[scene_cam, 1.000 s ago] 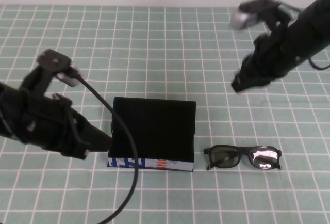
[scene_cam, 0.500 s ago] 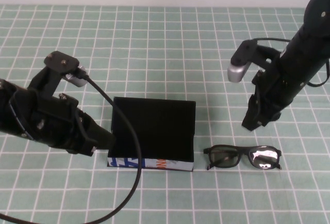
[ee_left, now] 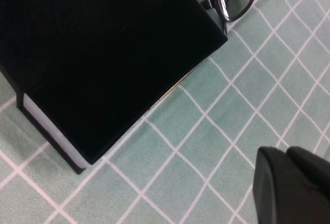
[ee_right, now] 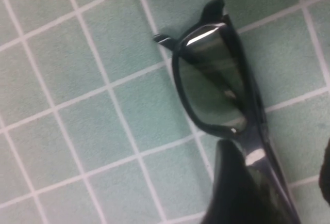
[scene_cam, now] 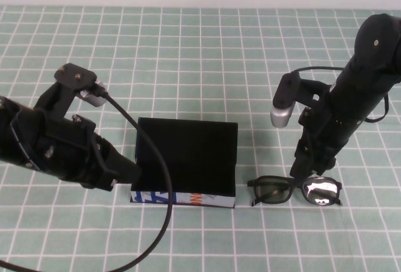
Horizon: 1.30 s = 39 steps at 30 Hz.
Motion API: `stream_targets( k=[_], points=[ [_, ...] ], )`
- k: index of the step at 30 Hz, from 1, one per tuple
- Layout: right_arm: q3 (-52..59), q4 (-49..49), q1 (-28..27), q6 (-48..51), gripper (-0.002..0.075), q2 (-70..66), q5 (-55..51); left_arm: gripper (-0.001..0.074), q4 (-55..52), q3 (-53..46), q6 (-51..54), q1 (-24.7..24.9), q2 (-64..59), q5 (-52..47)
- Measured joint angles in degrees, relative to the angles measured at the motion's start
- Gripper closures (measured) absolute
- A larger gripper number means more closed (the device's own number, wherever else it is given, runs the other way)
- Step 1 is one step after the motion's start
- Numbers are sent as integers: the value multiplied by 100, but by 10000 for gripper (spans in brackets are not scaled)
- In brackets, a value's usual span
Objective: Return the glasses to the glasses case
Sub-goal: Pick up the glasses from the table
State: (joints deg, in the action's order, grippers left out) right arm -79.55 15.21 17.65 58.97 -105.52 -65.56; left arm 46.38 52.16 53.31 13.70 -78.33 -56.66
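High view: our right pincer (scene_cam: 306, 170) has dropped from up at one o'clock to just above the glasses (scene_cam: 294, 190), which lie on the desk (scene_cam: 188, 46) at three o'clock of the open glasses case (scene_cam: 185, 162). The pickup looks imminent. Our left pincer (scene_cam: 125, 173) stays against the case's nine-o'clock side; it is fully shut.

Left wrist: case lining bare, nothing blocking it.

Right wrist: wide fingers (ee_right: 242, 193) straddle the frame.

Bright even light, soft shadows, lens glare on glasses (scene_cam: 294, 190)
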Motion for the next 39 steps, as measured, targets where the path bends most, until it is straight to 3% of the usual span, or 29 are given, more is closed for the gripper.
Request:
stream_targets(
  k=[39],
  points=[
    [0,82,8,314,404,-611,324,737,9,0,0,0,0,-146]
  ],
)
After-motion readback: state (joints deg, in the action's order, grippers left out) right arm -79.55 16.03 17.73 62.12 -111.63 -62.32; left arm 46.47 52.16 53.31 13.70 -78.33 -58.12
